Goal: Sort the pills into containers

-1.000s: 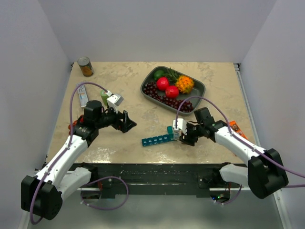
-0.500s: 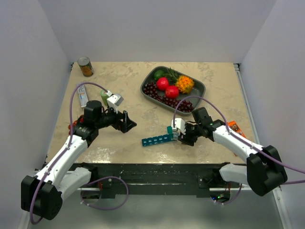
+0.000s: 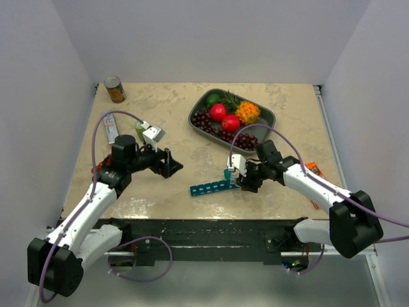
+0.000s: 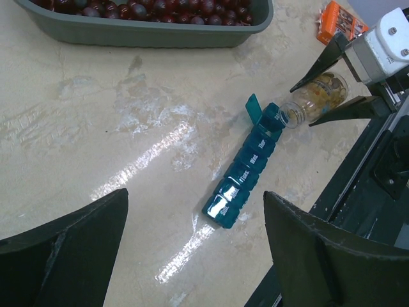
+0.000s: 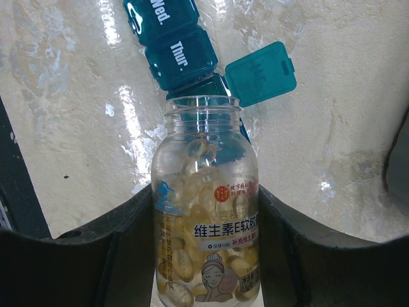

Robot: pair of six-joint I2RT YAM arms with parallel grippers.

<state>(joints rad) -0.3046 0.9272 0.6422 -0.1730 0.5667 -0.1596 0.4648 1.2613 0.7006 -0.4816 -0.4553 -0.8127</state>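
Facing the teal organiser (image 5: 176,54), end lid (image 5: 261,71) open, uncapped bottle (image 5: 204,192) of pills (image 5: 179,256).

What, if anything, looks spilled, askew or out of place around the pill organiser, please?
Nothing stands out. The uncapped bottle, held in the right pincer, lies tipped with its mouth at the organiser's open end compartment, whose lid stands up. The pills are inside the bottle; none show on the table.
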